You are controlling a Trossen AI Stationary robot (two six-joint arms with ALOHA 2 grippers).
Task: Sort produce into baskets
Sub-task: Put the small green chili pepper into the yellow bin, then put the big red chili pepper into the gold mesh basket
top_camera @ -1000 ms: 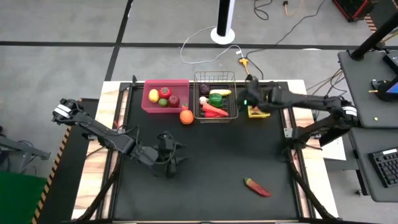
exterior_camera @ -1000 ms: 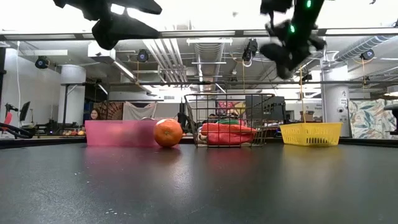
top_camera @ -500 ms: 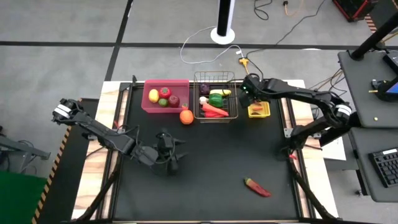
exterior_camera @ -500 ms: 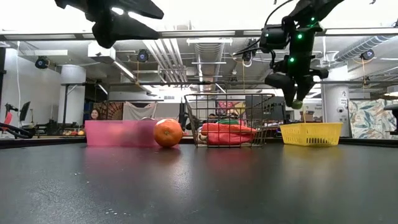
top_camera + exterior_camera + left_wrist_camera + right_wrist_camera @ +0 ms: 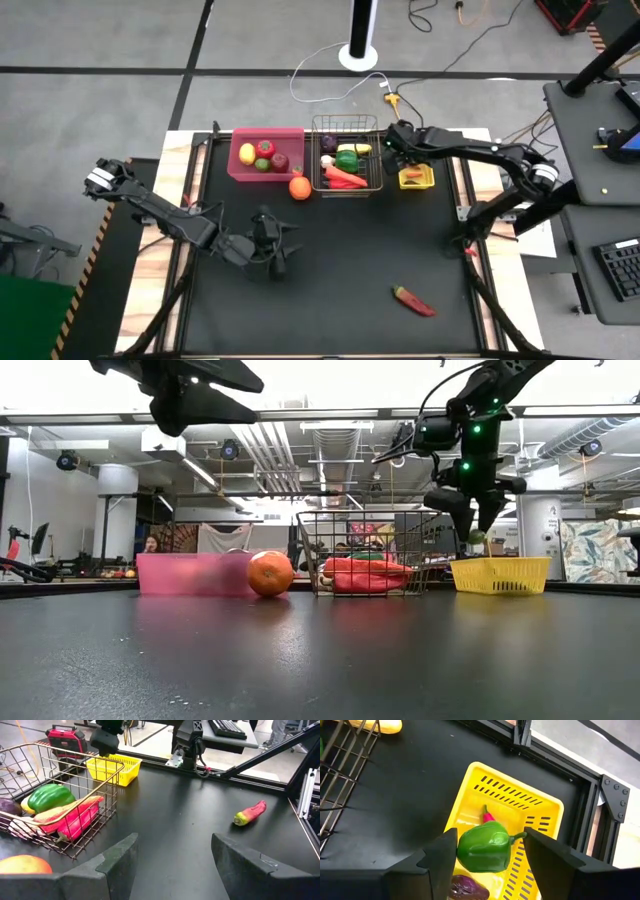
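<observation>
My right gripper holds a green pepper just above the yellow bin, at the table's far right. A red chilli and a purple onion lie in that bin. My left gripper is open and empty, above the table's left middle. An orange rests on the table in front of the pink bin. A red chilli lies on the table at the near right. The wire basket holds several vegetables. My right gripper has the green pepper's body between its two fingers, one on each side. The fingers come from above, pointing down. The pepper is lifted clear, just above the yellow bin's rim, with its stem toward one finger.
The pink bin, wire basket and yellow bin stand in a row along the far edge. The pink bin holds a lemon and red fruit. The wire basket's wall stands close to my right gripper. The black table's middle and near side are bare apart from the chilli.
My right gripper has come down from high above the table toward the yellow bin, carrying the green pepper, and now hangs just above the bin's rim.
</observation>
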